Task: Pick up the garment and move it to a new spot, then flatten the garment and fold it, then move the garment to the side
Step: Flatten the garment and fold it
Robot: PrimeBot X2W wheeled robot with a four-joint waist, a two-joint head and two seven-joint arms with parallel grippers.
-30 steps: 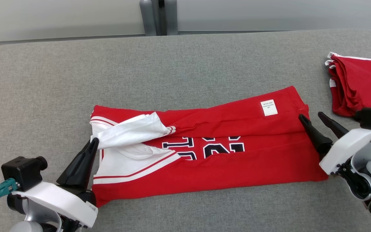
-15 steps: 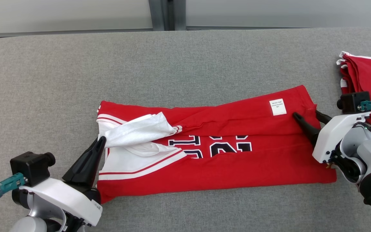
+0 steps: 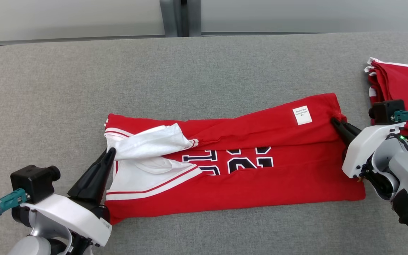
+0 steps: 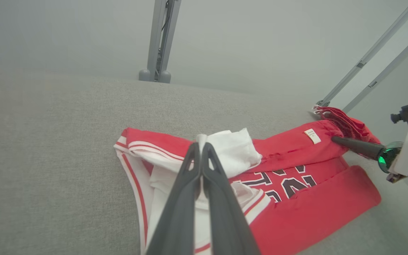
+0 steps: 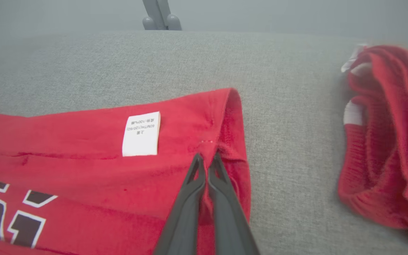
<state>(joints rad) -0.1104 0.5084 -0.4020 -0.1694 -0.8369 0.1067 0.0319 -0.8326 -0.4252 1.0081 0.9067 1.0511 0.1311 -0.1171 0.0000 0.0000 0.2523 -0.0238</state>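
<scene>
The garment (image 3: 260, 177) is a red jersey with white trim and dark lettering, lying folded into a long band across the grey table (image 3: 204, 71). At its left end my left gripper (image 3: 111, 152) is shut on the white fabric; the left wrist view shows white cloth pinched at my left gripper (image 4: 200, 146). At the right end my right gripper (image 3: 335, 121) is shut on the red hem, just right of the white label (image 5: 142, 134). The right wrist view shows my right gripper (image 5: 207, 156) closed on the puckered edge of the garment (image 5: 83, 141).
A second red garment pile (image 3: 398, 81) lies at the table's right edge, close behind my right wrist, also seen as the red pile (image 5: 384, 141). A grey post (image 3: 179, 17) stands behind the table. Bare table surface stretches behind and in front of the jersey.
My right gripper moved in onto the jersey's right hem and shut on it, puckering the edge. The left gripper stayed shut on the white fabric. The head camera shifted slightly.
</scene>
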